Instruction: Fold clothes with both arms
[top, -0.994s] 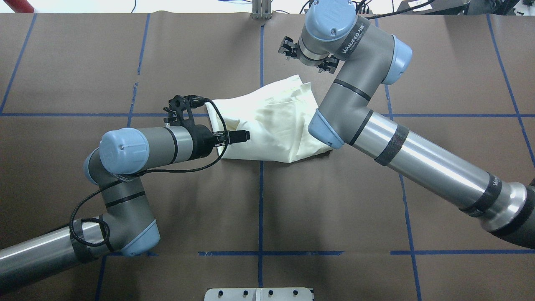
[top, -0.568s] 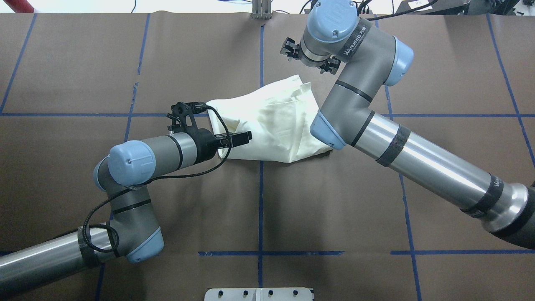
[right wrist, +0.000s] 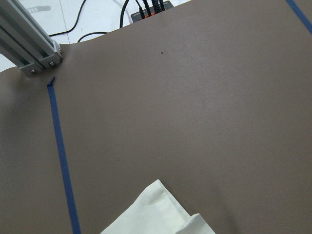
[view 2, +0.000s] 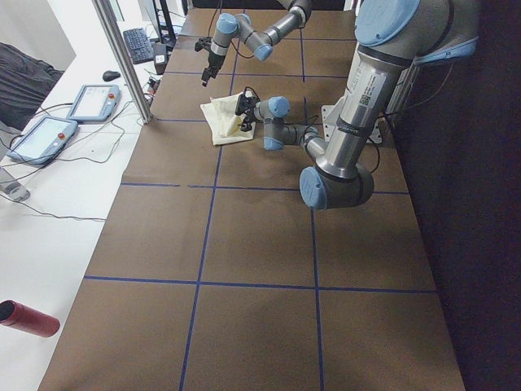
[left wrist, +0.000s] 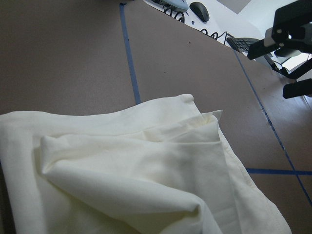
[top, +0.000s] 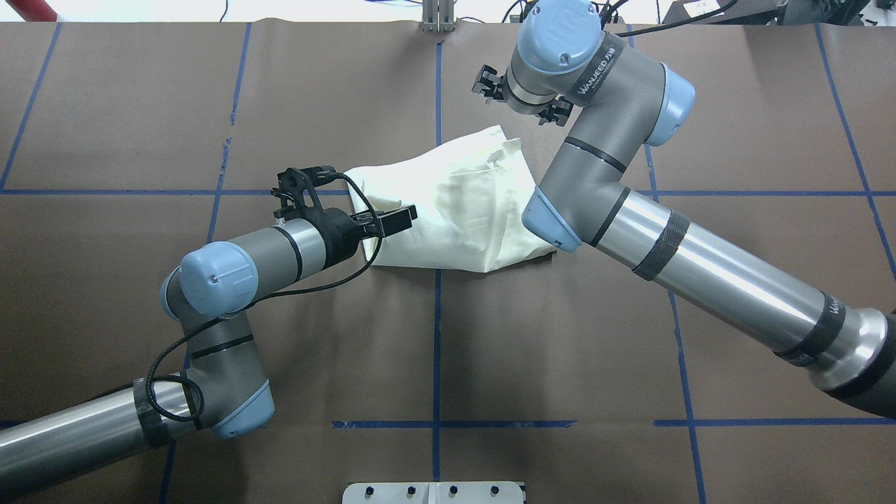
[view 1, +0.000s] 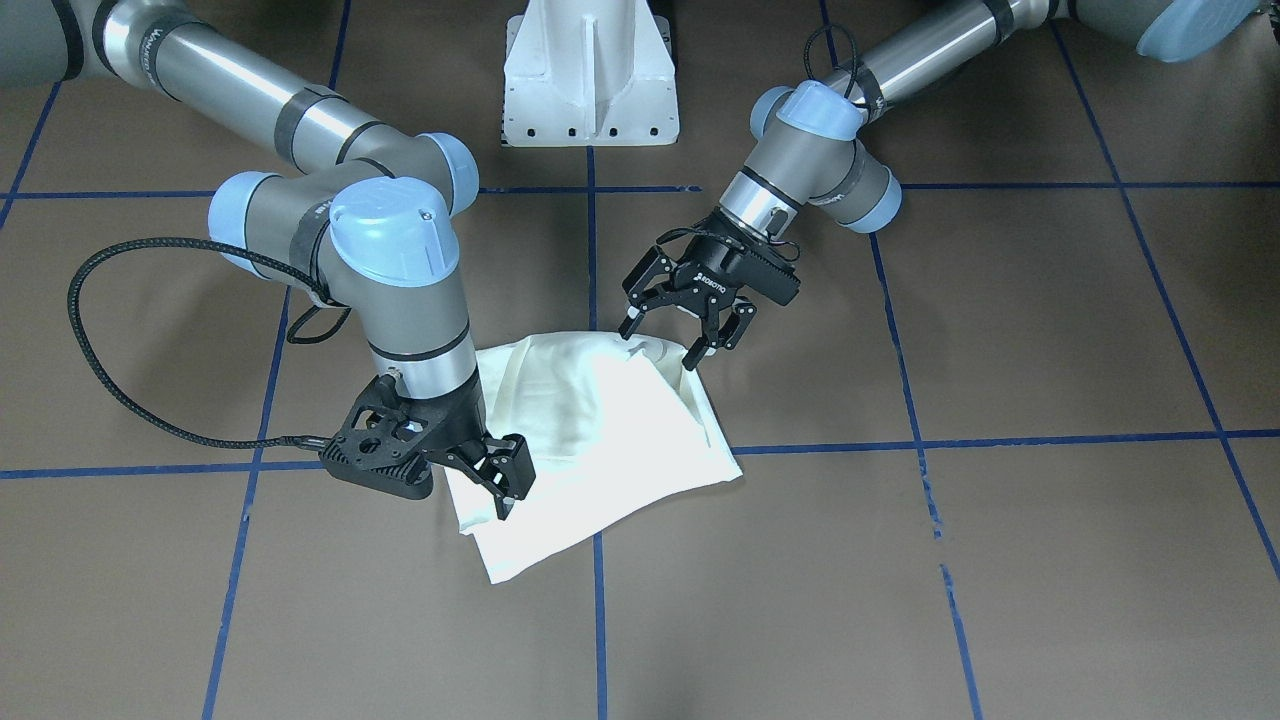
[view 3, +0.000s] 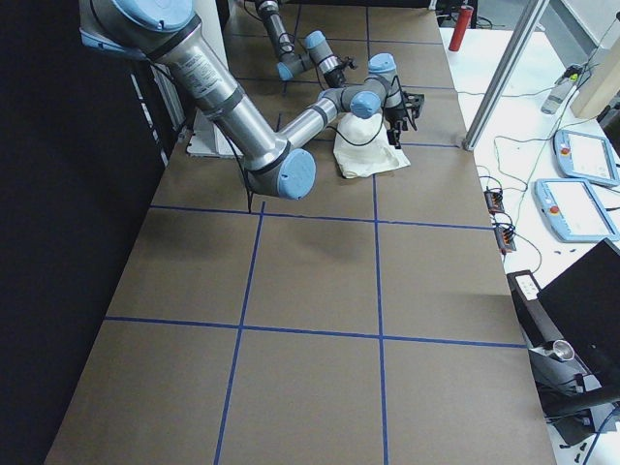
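The cream-white shirt (top: 462,210) lies folded in a crumpled bundle on the brown table, plain side up; no print shows. It also shows in the front view (view 1: 600,440) and in the left wrist view (left wrist: 146,165). My left gripper (view 1: 662,338) is open and hovers just over the shirt's edge nearest the robot; from overhead it sits over the shirt's left end (top: 402,217). My right gripper (view 1: 497,480) is open and empty, raised above the shirt's far corner, and shows open in the left wrist view (left wrist: 292,63). The right wrist view shows only that corner (right wrist: 156,214).
The white pedestal base (view 1: 590,70) stands at the robot's side of the table. Blue tape lines (top: 437,336) grid the brown cover. An aluminium post (right wrist: 29,44) stands at the far edge. Teach pendants (view 2: 89,102) and a red cylinder (view 2: 28,318) lie off the table.
My left arm has swung so its gripper points further over the shirt's left end. My right wrist has barely moved. The shirt has barely moved.
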{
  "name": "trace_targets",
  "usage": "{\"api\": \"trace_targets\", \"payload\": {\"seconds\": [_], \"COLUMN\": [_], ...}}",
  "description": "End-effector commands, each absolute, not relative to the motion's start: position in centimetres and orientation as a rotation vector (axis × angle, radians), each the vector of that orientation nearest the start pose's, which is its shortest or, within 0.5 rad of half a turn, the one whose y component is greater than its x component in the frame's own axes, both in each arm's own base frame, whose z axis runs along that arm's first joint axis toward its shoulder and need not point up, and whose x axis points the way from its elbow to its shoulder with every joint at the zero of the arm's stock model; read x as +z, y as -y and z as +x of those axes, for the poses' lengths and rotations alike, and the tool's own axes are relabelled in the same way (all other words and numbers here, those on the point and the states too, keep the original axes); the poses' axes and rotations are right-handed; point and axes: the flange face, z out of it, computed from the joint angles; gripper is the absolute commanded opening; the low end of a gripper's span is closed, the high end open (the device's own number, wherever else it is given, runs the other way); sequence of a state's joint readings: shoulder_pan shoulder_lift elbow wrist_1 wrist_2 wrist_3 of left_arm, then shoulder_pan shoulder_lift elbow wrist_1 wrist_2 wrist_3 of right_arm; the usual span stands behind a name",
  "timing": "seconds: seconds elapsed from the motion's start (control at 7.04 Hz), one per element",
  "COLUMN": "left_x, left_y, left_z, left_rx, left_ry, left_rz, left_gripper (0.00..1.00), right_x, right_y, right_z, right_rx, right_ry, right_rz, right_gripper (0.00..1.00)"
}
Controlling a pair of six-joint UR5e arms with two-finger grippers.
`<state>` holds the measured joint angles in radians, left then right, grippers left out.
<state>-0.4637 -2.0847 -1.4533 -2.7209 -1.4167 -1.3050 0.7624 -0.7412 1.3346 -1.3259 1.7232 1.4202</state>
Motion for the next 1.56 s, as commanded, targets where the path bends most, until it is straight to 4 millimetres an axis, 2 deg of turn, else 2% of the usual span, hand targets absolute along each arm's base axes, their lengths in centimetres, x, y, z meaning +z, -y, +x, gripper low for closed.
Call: {"api": "trace_targets", "payload": {"seconds": [0.0,0.28,0.43,0.57,0.85,0.99,1.14,1.28,1.42], "left_x": [28.8,28.4,28.4,29.5,30.2,30.0,29.2,29.2,29.7], "left_y": [43.2,42.4,41.8,41.9,42.2,42.2,42.3,42.3,42.4], "left_z": [53.2,53.1,53.7,54.8,55.4,55.4,55.6,55.7,55.8], "left_rx": [-0.174,0.068,0.095,0.098,0.100,0.099,0.098,0.098,0.100], "left_ry": [-1.374,-1.329,-1.323,-1.297,-1.280,-1.283,-1.293,-1.292,-1.285], "left_rz": [0.778,0.942,0.948,0.938,0.930,0.932,0.938,0.937,0.931], "left_gripper": [1.00,1.00,1.00,1.00,1.00,0.87,0.66,0.52,0.44], "right_x": [22.5,22.5,22.5,22.5,22.6,22.9,22.8,22.8,22.7], "right_y": [62.3,62.4,62.4,62.4,62.4,62.3,62.1,62.1,62.1], "right_z": [-48.1,-48.0,-48.0,-48.1,-48.0,-48.1,-47.9,-47.9,-47.8], "right_rx": [0.511,0.512,0.511,0.512,0.512,0.511,0.511,0.511,0.511], "right_ry": [0.819,0.819,0.819,0.820,0.818,0.817,0.821,0.821,0.821], "right_rz": [0.243,0.244,0.245,0.243,0.242,0.242,0.244,0.244,0.246], "right_gripper": [1.00,1.00,1.00,1.00,1.00,1.00,1.00,1.00,1.00]}}
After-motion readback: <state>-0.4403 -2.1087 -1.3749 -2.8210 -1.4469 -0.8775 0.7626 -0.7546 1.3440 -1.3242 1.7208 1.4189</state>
